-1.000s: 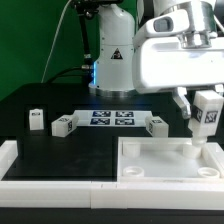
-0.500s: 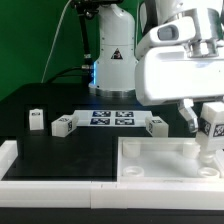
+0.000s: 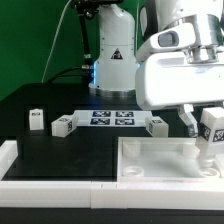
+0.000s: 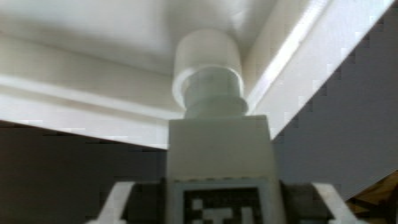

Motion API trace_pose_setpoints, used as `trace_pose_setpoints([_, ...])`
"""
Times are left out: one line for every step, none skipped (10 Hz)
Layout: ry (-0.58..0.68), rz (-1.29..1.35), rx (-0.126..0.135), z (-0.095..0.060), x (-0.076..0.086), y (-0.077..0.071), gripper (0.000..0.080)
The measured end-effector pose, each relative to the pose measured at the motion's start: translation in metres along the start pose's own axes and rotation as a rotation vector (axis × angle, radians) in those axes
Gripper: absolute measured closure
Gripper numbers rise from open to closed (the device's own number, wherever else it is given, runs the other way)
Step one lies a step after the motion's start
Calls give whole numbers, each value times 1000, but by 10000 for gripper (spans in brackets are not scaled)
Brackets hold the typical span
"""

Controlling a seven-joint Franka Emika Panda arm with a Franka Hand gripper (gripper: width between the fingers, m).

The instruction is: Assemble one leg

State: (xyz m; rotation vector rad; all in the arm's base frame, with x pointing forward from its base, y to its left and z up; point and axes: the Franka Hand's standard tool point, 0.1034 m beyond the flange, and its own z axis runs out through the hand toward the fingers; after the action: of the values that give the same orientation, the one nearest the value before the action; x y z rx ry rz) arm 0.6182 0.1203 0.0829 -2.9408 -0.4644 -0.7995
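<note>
We've got the gripper (image 3: 204,120) clamped on the leg (image 3: 210,138), a smooth white plastic block with a rounded peg end and a square black-and-white tag. It's upright over the glossy white panel's (image 3: 150,168) near corner, on the exterior view's right.

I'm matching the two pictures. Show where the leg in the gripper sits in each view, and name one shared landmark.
Exterior view: the leg, upright in the gripper, at the exterior view's right, its tip by the panel's corner.
Wrist view: the leg fills the middle, running away from the camera.
Shared landmark: the panel's raised rim, seen behind the leg in both.
</note>
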Motion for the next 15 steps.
trace_pose_setpoints([2,1,0,3,2,0,511])
trace_pose_setpoints([9,1,-2,7,2,2,511])
trace_pose_setpoints([53,0,-15,9,3,6,511])
trace_pose_setpoints([43,0,-12,12,-1,5,511])
trace_pose_setpoints([44,-1,-12,12,-2,5,511])
trace_pose_setpoints([43,-1,-12,12,-4,4,511])
trace_pose_setpoints([40,-2,-11,13,-5,3,511])
trace_pose_setpoints([39,-3,-9,14,-7,1,511])
trace_pose_setpoints([46,-4,-10,15,-10,0,510])
trace_pose_setpoints([67,-3,-15,16,-10,1,510])
trace_pose_setpoints([85,-1,-18,16,-9,1,509])
trace_pose_setpoints([85,2,-16,16,-9,1,509])
trace_pose_setpoints([85,6,-15,16,-9,0,509])
trace_pose_setpoints([82,16,-17,16,-9,0,509])
trace_pose_setpoints([73,15,-15,17,-9,0,508])
